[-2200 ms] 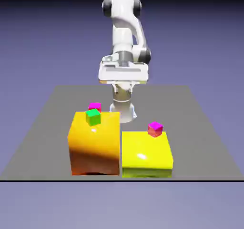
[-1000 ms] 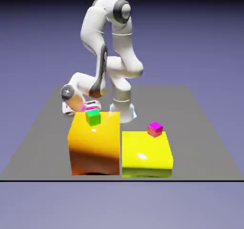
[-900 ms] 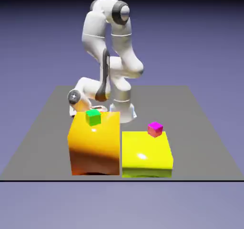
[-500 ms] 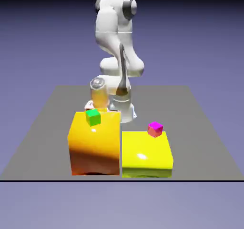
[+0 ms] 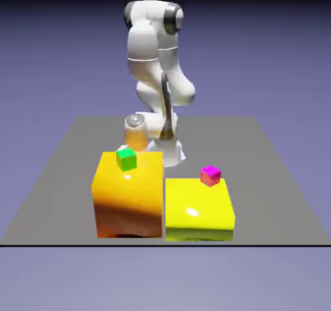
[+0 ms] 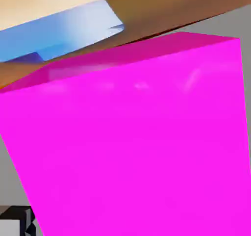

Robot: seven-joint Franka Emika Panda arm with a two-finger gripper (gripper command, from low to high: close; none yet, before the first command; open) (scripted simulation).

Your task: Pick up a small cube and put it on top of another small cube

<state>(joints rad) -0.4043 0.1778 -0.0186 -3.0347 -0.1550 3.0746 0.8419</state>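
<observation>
1. Gripper (image 6: 125,225) jaws stood wide apart, and I had hold of nothing; the small cube (image 6: 127,146) filled most of the hand view, its magenta face toward me, behind the orange block (image 5: 129,193) as I judged it.
2. Closing off-centre could have made one finger (image 6: 11,223) shove or twist the cube, leaving me a corner grip that slipped on the lift.
3. Orange block and cube looked very near each other in the hand view; a careless descent or sideways move could have knocked the block and dropped the green cube (image 5: 127,160) off its top.
4. Later, a crooked release could have toppled the stack: the other magenta-topped cube (image 5: 211,176) sat near the back edge of the yellow block (image 5: 197,203).
5. My fingertips were hidden from the exterior view; the hand view showed only the one at lower left. I couldn't make out the cube's underside or whether anything touched it.
</observation>
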